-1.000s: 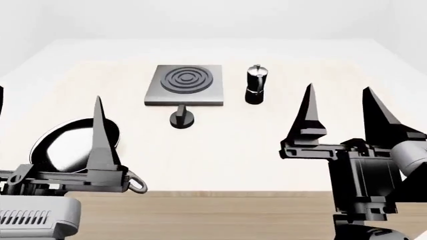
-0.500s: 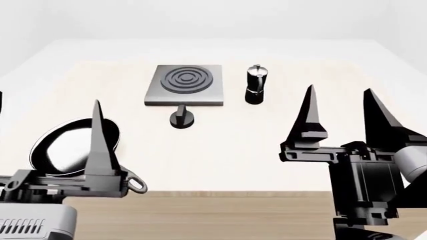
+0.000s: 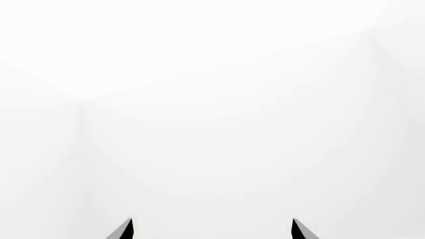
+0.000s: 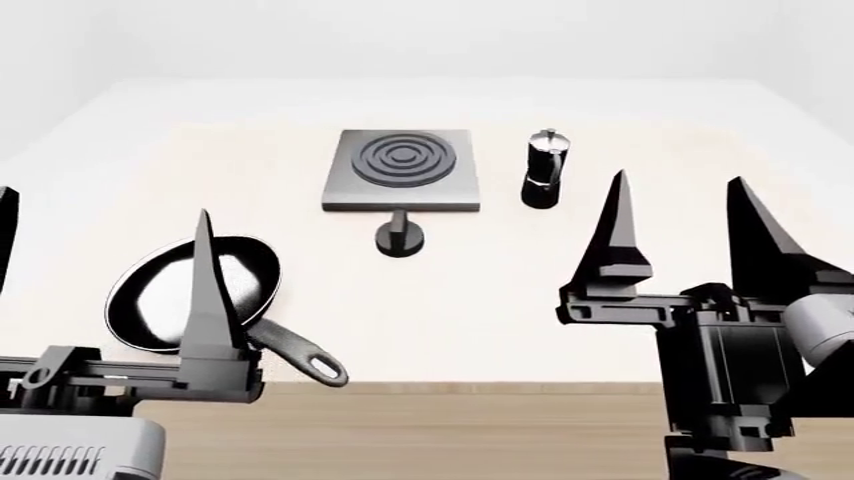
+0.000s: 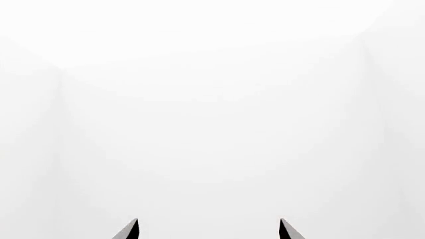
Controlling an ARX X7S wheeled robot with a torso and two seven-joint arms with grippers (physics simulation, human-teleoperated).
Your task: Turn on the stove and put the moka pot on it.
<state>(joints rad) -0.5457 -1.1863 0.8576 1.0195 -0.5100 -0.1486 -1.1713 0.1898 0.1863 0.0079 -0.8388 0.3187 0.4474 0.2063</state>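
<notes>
The stove (image 4: pixel 403 172), a grey square slab with a ringed burner, lies at the far middle of the table, and its round black knob (image 4: pixel 400 238) stands just in front of it. To the right of the slab the moka pot (image 4: pixel 543 168) stands upright, black with a silver lid. My left gripper (image 4: pixel 104 205) is raised at the near left, open and empty, one finger at the view's edge. My right gripper (image 4: pixel 674 178) is raised at the near right, open and empty. The left wrist view shows only the left gripper (image 3: pixel 212 221) tips against white, and the right wrist view only the right gripper (image 5: pixel 208 221) tips.
A black frying pan (image 4: pixel 194 293) lies at the near left, its handle pointing toward the front edge, partly behind my left finger. The pale table (image 4: pixel 534 300) ends in a wooden front edge (image 4: pixel 441 400) close to both grippers.
The head view has shifted, so stove, knob, moka pot and pan all sit further right in the picture. The pan's handle now shows fully. Both grippers stay open.
</notes>
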